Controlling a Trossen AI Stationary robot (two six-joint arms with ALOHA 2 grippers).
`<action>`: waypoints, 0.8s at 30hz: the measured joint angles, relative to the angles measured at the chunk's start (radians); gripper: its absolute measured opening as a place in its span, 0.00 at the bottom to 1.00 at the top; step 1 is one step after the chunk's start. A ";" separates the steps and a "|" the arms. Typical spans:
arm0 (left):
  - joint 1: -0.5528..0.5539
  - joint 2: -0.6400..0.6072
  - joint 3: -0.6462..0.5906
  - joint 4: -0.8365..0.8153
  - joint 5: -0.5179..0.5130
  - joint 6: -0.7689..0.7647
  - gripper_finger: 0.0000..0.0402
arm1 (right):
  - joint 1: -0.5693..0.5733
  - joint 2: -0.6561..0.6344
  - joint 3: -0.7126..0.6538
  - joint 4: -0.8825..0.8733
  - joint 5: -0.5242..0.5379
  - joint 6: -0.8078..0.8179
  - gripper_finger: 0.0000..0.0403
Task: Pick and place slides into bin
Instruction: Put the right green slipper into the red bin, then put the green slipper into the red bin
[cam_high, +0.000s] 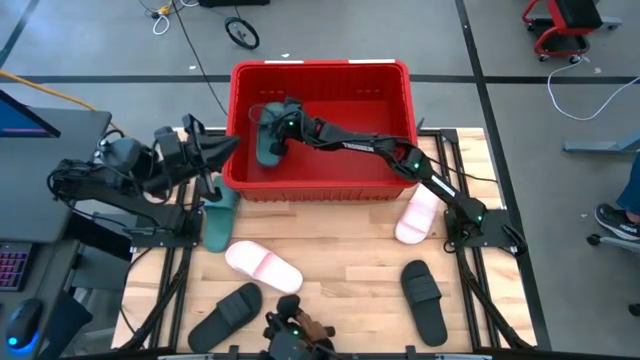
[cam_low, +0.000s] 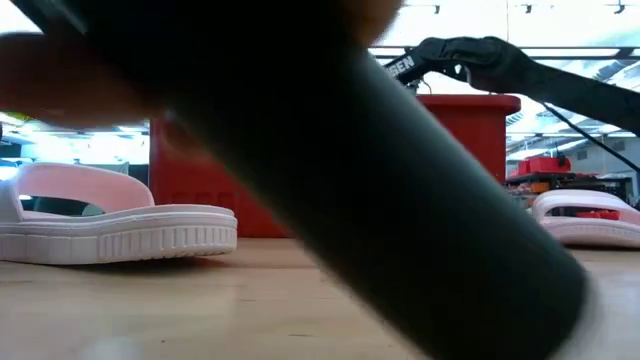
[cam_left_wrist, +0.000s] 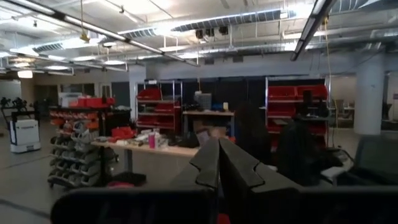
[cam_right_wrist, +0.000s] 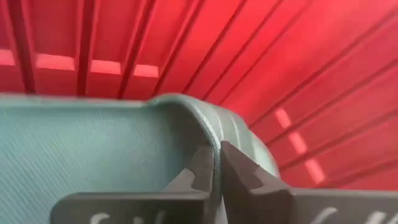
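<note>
The red bin (cam_high: 400, 75) stands at the table's far middle. My right gripper (cam_high: 280, 120) reaches into its left part and is shut on a dark green slide (cam_high: 267, 145). My left gripper (cam_high: 232, 148) is shut and empty, just outside the bin's left wall. The other dark green slide (cam_high: 218, 215) lies on the table below it, by the bin's near left corner. Two pale pink slides (cam_high: 262, 265) (cam_high: 418, 215) and two black slides (cam_high: 225, 315) (cam_high: 425, 300) lie on the table nearer the front. My right gripper (cam_right_wrist: 217, 149) pinches a raised, ridged edge of the green slide (cam_right_wrist: 208, 124) between its two fingers. The fingers come from above, slanting down into the bin. The slide sits inside the bin's walls; whether it touches the floor cannot be told.
In the low view a large dark blurred shape (cam_low: 350, 180) blocks the middle; the pink slides (cam_low: 110, 225) (cam_low: 590, 215) show on either side, with the bin (cam_low: 470, 150) behind them. A person's hand holds a dark object at the table's front edge.
</note>
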 joint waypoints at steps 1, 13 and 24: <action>0.000 0.003 0.000 -0.005 0.000 -0.011 0.03 | -0.004 0.000 -0.001 -0.009 -0.010 0.033 0.06; 0.000 0.044 0.000 -0.030 -0.001 -0.038 0.05 | -0.048 -0.012 0.019 -0.011 -0.134 0.132 0.34; -0.013 0.042 0.000 -0.322 -0.222 -0.232 0.02 | -0.022 -0.261 0.018 -0.232 -0.146 0.234 0.46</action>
